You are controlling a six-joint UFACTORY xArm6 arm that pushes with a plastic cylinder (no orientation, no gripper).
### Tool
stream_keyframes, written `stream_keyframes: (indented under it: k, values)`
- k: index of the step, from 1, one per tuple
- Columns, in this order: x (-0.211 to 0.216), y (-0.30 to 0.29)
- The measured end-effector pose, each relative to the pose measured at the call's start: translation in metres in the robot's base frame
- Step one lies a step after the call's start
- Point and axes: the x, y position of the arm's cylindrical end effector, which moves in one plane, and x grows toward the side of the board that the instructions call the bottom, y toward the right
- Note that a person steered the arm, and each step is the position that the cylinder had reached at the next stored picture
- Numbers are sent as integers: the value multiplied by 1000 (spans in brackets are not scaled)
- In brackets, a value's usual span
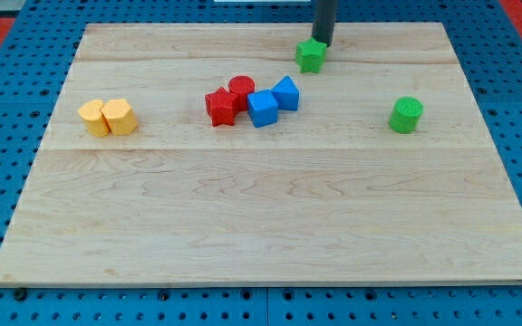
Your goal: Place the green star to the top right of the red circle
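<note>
Right now the green star [311, 55] is sitting near the view's top edge of the wooden board [261, 217], a little right of centre. My tip [322, 43] is pressing down just at the star's upper right side, touching it or very nearly so; the exact contact is hard to make out. The rod is a bare dark stick with no claw on it, so nothing is opening, closing or holding anything.

Down and to the view's left of the star, the red circle [241, 89] is lying in a small cluster. The star is already sitting above and to the right of it, with a clear gap between them. A red star [221, 107] is touching the circle at its lower left. A blue cube [262, 108] is resting just right of the circle, and a second blue block [285, 92], this one triangular, is touching that one at its upper right.

Well apart, toward the view's right, a green cylinder [406, 115] is standing alone. Far over at the view's left, two yellow blocks [93, 118] [120, 117] are sitting side by side and touching; their exact shapes are hard to tell.
</note>
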Motion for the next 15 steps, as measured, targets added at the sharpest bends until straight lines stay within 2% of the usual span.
stream_keyframes:
  k: [1,2,3,4,5,6,7,8,9,10,12,14,15]
  values:
    - [16,-38]
    - [28,-43]
    - [20,25]
    - [31,37]
    - [35,2]
    - [48,29]
    - [66,25]
    - [64,-22]
    - [57,-28]
    - [41,6]
    - [25,2]
    - [26,-23]
    - [50,-47]
